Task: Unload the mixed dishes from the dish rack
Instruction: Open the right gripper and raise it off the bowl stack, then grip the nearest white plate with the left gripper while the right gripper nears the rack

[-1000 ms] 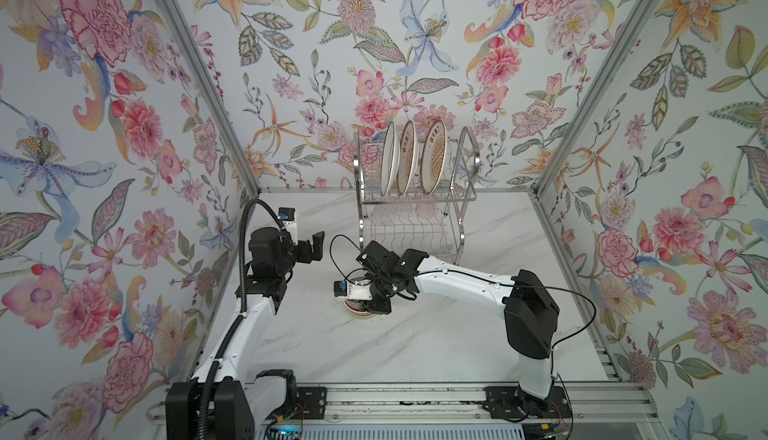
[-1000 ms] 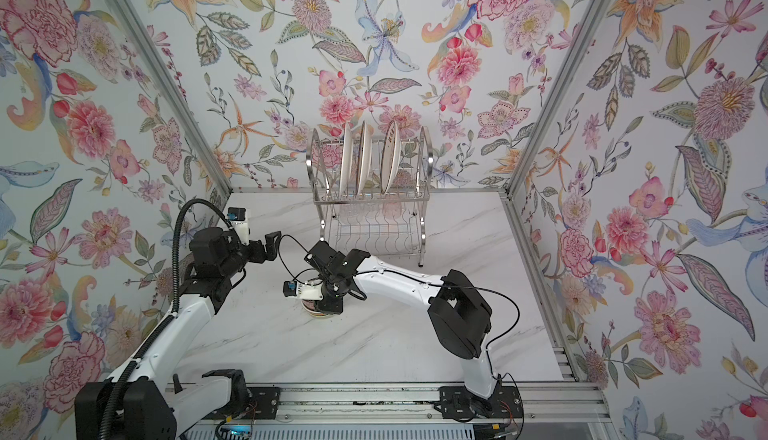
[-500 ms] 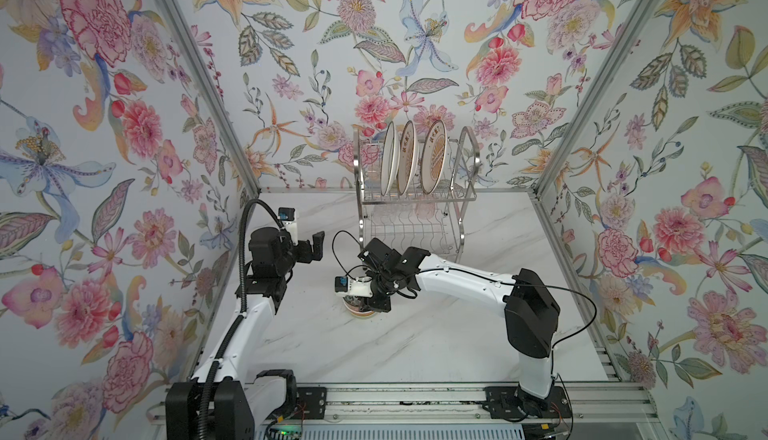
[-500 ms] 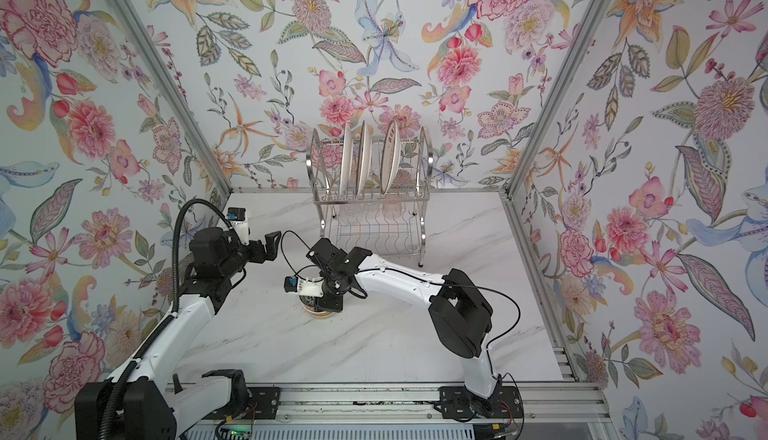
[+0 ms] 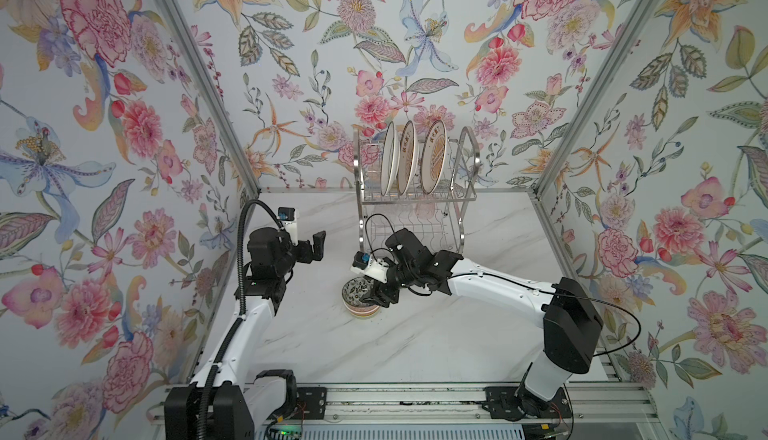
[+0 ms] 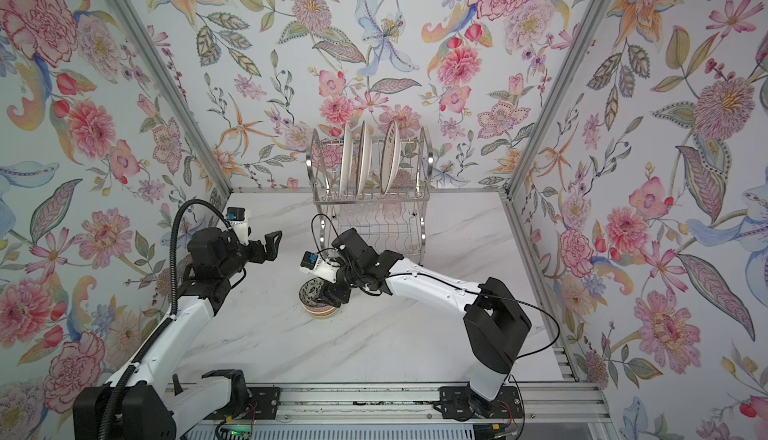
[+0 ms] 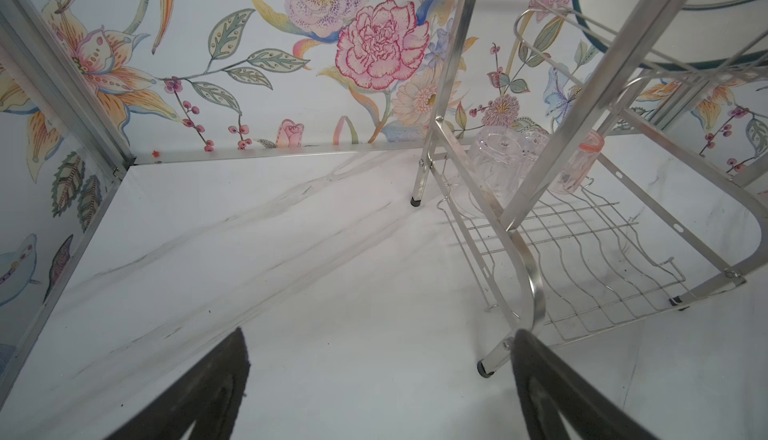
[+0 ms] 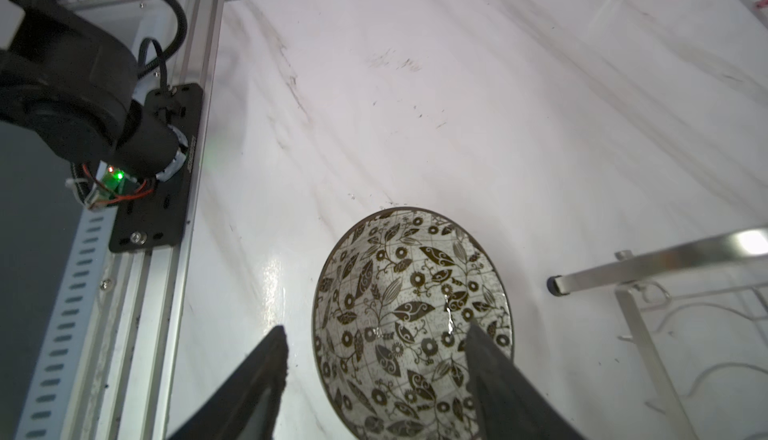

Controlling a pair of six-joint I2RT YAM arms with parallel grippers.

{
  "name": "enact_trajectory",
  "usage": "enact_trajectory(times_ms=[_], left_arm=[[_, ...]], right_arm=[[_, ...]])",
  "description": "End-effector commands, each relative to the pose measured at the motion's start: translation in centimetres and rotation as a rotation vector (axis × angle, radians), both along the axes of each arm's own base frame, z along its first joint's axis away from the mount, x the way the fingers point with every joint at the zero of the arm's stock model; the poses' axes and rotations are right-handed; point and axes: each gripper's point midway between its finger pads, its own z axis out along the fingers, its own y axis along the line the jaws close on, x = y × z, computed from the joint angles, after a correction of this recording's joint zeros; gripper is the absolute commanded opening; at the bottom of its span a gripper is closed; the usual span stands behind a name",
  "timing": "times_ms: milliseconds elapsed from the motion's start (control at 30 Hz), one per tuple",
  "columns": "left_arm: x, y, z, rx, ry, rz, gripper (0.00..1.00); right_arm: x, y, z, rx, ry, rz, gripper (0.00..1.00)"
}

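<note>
The dish rack (image 5: pixel 471 155) (image 6: pixel 426 159) stands at the back of the table with three plates (image 5: pixel 433 163) (image 6: pixel 390 163) upright in its top tier. In the left wrist view its frame (image 7: pixel 530 267) is close, and a clear cup (image 7: pixel 494 167) and a pink-tinted cup (image 7: pixel 577 167) sit on the lower shelf. A patterned bowl (image 5: pixel 353 291) (image 6: pixel 309 290) (image 8: pixel 399 292) rests in an orange-banded bowl (image 5: pixel 363 312) on the table. My right gripper (image 5: pixel 374 294) (image 8: pixel 376 327) is open above its rim, gripping nothing. My left gripper (image 5: pixel 316 246) (image 7: pixel 380 334) hovers open and empty left of the rack.
The marble table (image 5: pixel 415 346) is boxed in by floral walls on three sides. A metal rail (image 5: pixel 395 400) with both arm bases runs along the front edge. A rack leg (image 8: pixel 557 286) stands just beside the bowl.
My right gripper has opened and let go of the patterned bowl, which stays on the lower bowl. The left arm has not moved.
</note>
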Motion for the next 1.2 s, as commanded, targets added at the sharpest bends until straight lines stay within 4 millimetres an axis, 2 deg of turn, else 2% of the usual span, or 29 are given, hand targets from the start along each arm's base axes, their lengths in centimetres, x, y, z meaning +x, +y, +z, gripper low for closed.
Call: enact_trajectory(times_ms=[0,200,367,567,867,1033,1167], left_arm=[[-0.2,-0.5,4.0,-0.027,-0.103,-0.03,0.99],[-1.8,-1.9,8.0,-0.036,-0.221,-0.087,0.99],[-3.0,-3.8,10.8,-0.033,-0.308,-0.159,0.99],[-3.8,-6.5,13.5,-0.011,-0.368,-0.246,0.99],[-5.0,-12.8,17.0,-0.003,-0.451,-0.376,0.98],[-4.3,-15.9,18.0,0.051,-0.434,-0.421,0.94],[-3.0,-18.1,18.3,0.104,-0.423,-0.424,0.91]], right_arm=[[1.7,0.0,4.6,0.197,-0.03,-0.099,0.77],[4.9,-3.2,7.9,0.301,-0.115,-0.326,0.88],[6.0,-5.9,10.1,0.403,-0.177,-0.437,1.0],[6.9,-9.0,12.2,0.499,-0.2,-0.532,0.99],[8.0,-14.5,14.6,0.608,-0.253,-0.703,0.99],[8.0,-15.9,14.8,0.601,-0.265,-0.736,0.99],[8.0,-17.0,14.8,0.611,-0.281,-0.766,0.99]])
